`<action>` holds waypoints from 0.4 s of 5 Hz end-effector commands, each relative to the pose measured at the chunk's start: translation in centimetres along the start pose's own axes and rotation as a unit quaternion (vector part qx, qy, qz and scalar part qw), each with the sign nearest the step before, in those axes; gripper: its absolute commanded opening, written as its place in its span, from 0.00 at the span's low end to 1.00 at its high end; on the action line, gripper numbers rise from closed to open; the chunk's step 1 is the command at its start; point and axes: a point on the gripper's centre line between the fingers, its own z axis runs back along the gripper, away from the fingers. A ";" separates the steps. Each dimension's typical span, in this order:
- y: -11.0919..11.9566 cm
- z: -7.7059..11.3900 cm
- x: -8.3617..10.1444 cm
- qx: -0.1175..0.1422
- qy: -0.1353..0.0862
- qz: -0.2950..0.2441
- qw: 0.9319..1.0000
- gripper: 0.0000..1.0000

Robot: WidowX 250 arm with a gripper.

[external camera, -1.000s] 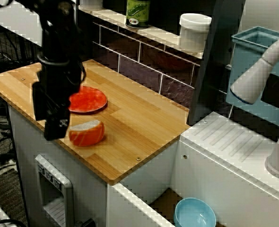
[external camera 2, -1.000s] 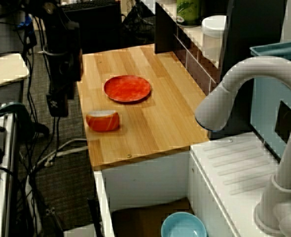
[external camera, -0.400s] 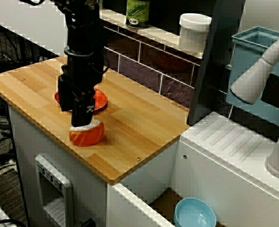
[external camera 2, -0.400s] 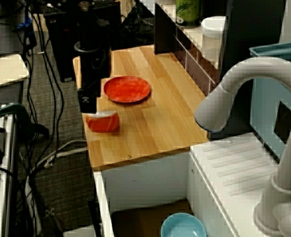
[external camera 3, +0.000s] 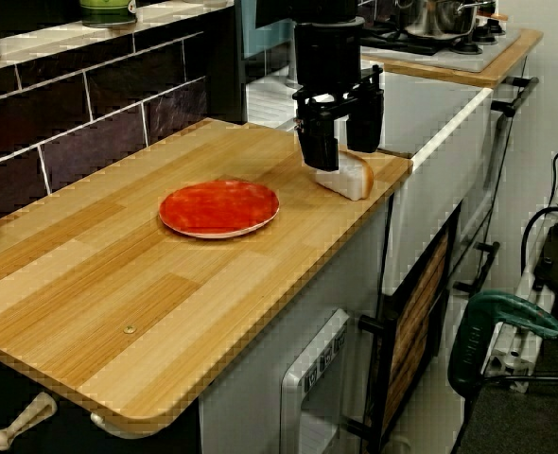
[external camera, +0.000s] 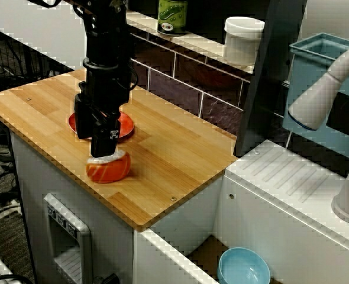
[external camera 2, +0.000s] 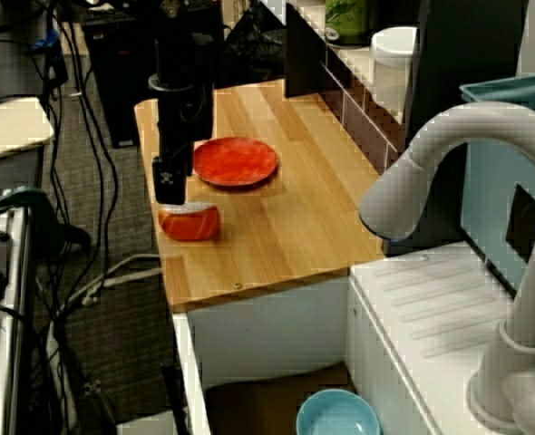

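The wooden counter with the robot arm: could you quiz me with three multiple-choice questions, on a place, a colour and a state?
1. Where is the sushi piece?
A) on the counter, beside the plate
B) on the plate
C) on the floor

2. What colour is the bowl?
A) green
B) blue
C) yellow

3. How is the gripper?
A) shut on the plate
B) far from everything
C) open, over the sushi piece

Answers: 1 A, it lies on bare wood; 2 B, it is light blue; 3 C, its two fingers stand apart.
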 end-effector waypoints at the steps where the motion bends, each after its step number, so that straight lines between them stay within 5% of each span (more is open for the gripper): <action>1: -1.7 1.7 -1.0 0.004 -0.018 -0.015 1.000 1.00; 2: -2.2 1.0 -1.1 0.008 -0.020 -0.015 1.000 1.00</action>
